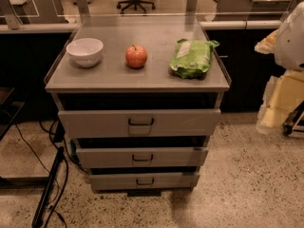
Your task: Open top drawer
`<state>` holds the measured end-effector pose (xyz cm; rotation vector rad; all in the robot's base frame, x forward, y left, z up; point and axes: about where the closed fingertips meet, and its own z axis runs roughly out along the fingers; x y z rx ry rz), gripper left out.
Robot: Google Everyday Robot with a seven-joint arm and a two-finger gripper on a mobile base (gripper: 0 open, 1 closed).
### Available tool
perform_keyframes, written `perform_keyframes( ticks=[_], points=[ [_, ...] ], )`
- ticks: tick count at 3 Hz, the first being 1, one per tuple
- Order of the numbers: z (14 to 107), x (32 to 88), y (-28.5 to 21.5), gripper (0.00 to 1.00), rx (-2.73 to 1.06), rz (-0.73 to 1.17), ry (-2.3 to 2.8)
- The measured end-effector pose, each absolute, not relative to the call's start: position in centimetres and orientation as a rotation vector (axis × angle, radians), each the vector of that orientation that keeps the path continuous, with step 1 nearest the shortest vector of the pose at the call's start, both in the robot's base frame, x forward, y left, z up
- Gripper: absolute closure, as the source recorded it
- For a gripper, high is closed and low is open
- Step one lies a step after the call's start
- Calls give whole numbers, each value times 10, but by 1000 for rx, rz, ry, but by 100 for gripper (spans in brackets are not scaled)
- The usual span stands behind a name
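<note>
Below the bench (156, 77) top, the top drawer (90, 123) shows its wide grey front, with the dark wire handle (141, 122) at its centre. Nothing of its inside is visible, so I judge that it is not yet pulled out and that the step in hand is the approach.

The gripper (273, 42), as far as I can make it out, is at the right edge of the view, well apart from the handle. I cannot tell how high it is relative to the bench top. The jaws are wide open.

The next move, in my judgement, calls for bringing the gripper down and across to the front of the bench. It then has to take the handle and pull straight outward, away from the bench.

The floor in front of the drawers looks free, so there seems to be room for the drawer to come out. The two lower drawers (142, 156) sit close under it, and their handles are in the same vertical line, so the right height matters. The front right corner of the bench lies between the gripper and the handle. Cables (52, 184) lie on the floor at the left. The bowl (84, 51), the apple (136, 56) and the green packet (192, 57) stand on top and could shake if the pull is rough.
</note>
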<state>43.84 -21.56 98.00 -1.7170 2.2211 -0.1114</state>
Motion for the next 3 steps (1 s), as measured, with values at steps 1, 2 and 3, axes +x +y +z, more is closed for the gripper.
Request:
perform_keyframes(
  ticks=[1, 2, 3],
  points=[
    [980, 438, -216, 0, -1717, -112, 2221],
    [964, 444, -214, 0, -1730, -123, 2216],
    [937, 456, -205, 0, -1756, -93, 2211]
  ],
)
